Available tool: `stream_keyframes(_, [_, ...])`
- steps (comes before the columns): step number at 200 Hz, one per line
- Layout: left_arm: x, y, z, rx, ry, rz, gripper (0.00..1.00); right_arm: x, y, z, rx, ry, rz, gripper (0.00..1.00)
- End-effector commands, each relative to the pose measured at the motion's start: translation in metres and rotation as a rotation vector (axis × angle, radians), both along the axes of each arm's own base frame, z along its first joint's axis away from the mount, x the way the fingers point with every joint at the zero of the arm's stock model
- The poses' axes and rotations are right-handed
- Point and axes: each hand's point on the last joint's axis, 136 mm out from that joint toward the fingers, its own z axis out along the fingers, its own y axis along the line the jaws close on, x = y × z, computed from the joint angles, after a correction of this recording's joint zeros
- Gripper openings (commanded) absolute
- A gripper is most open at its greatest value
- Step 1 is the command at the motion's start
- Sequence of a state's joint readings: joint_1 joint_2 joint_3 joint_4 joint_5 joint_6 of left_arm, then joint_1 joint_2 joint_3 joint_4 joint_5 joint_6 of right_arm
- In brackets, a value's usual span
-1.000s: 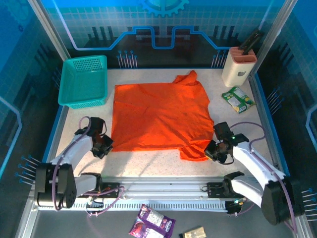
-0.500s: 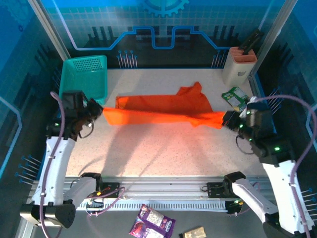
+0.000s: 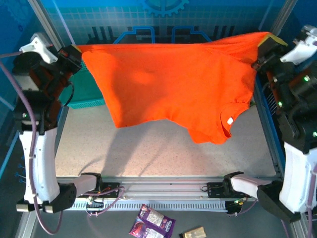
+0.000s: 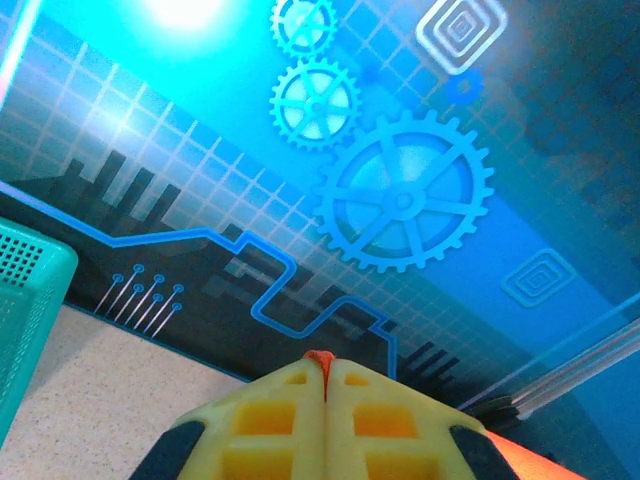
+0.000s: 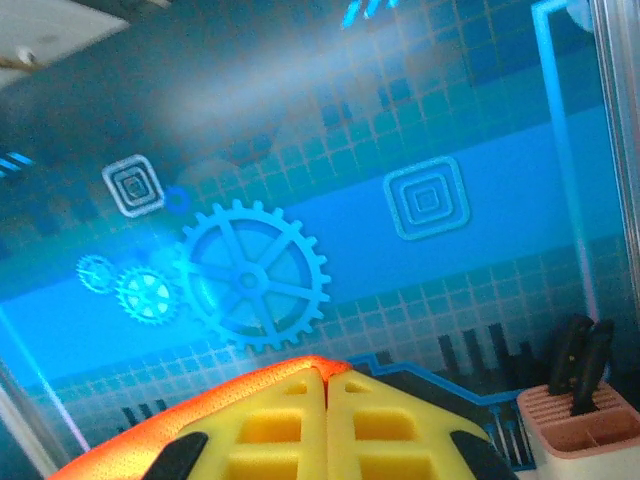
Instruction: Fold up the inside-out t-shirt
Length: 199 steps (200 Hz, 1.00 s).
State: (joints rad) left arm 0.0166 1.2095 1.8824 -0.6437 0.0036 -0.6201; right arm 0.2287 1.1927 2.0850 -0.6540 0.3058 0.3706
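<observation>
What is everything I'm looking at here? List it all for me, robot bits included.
t-shirt: one, bright orange, held up in the air above the table, stretched between both end effectors
basket: one, teal, far left of the table, partly behind the shirt
knife block: one, pinkish with black handles, by the back wall
purple packet: one, purple, in front of the near rail
table: one, pale speckled
left end effector: one, yellow-tipped, raised, shut on the shirt
right end effector: one, yellow-tipped, raised, shut on the shirt

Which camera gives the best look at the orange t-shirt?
The top external view: the t-shirt hangs there spread wide, nearly whole. The left wrist view catches a sliver of orange pinched between the jaws; the right wrist view, an orange edge beside them.
</observation>
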Motion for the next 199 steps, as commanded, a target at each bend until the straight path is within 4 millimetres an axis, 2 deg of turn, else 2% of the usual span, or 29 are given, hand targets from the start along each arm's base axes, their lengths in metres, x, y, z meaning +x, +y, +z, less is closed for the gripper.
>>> stream_keyframes(1, [0.059,0.006,-0.042,0.028,0.104,0.020,0.00,0.061,-0.010,-0.029,-0.039,0.074,-0.097,0.00])
stream_keyframes(12, [0.079,0.004,-0.045,0.017,0.105,0.003,0.00,0.087,-0.013,-0.038,-0.012,0.090,-0.089,0.00])
stream_keyframes(23, [0.095,0.001,-0.035,0.005,0.077,-0.020,0.00,0.108,-0.017,-0.041,0.015,0.086,-0.077,0.00])
stream_keyframes(40, [0.113,-0.005,-0.010,-0.006,0.016,-0.056,0.00,0.128,-0.026,-0.030,0.046,0.052,-0.075,0.00])
stream_keyframes(43, [0.118,-0.005,-0.010,-0.009,0.020,-0.059,0.00,0.131,-0.027,-0.027,0.049,0.046,-0.073,0.00])
stream_keyframes(61, [0.127,-0.008,0.020,-0.020,-0.040,-0.087,0.00,0.143,-0.033,-0.011,0.099,0.007,-0.041,0.00])
stream_keyframes(84, [0.133,-0.011,0.043,-0.047,-0.091,-0.122,0.00,0.139,-0.036,0.015,0.127,-0.064,-0.010,0.00])
stream_keyframes(100, [0.129,-0.009,0.057,-0.059,-0.127,-0.130,0.00,0.131,-0.040,0.025,0.132,-0.090,-0.001,0.00])
stream_keyframes(115, [0.124,-0.007,0.060,-0.062,-0.131,-0.133,0.00,0.123,-0.040,0.024,0.143,-0.088,0.027,0.00])
stream_keyframes(132, [0.117,-0.007,0.049,-0.048,-0.088,-0.147,0.00,0.109,-0.037,0.012,0.147,-0.065,0.066,0.00])
stream_keyframes(148, [0.106,-0.009,0.029,-0.029,-0.029,-0.159,0.00,0.098,-0.034,-0.025,0.162,0.016,0.085,0.00])
stream_keyframes(164, [0.092,-0.014,-0.010,-0.011,0.054,-0.187,0.00,0.080,-0.030,-0.076,0.180,0.131,0.104,0.00])
stream_keyframes(172, [0.083,-0.017,-0.036,-0.005,0.107,-0.201,0.00,0.071,-0.026,-0.109,0.194,0.205,0.120,0.00])
stream_keyframes(188, [0.061,-0.021,-0.106,-0.013,0.249,-0.217,0.00,0.050,-0.016,-0.188,0.243,0.374,0.150,0.00])
stream_keyframes(190, [0.057,-0.021,-0.110,-0.013,0.255,-0.218,0.00,0.047,-0.014,-0.196,0.250,0.392,0.156,0.00])
stream_keyframes(196, [0.049,-0.023,-0.148,-0.029,0.331,-0.227,0.00,0.039,-0.010,-0.229,0.278,0.459,0.167,0.00])
stream_keyframes(199, [0.044,-0.024,-0.160,-0.034,0.355,-0.229,0.00,0.035,-0.008,-0.245,0.290,0.492,0.173,0.00])
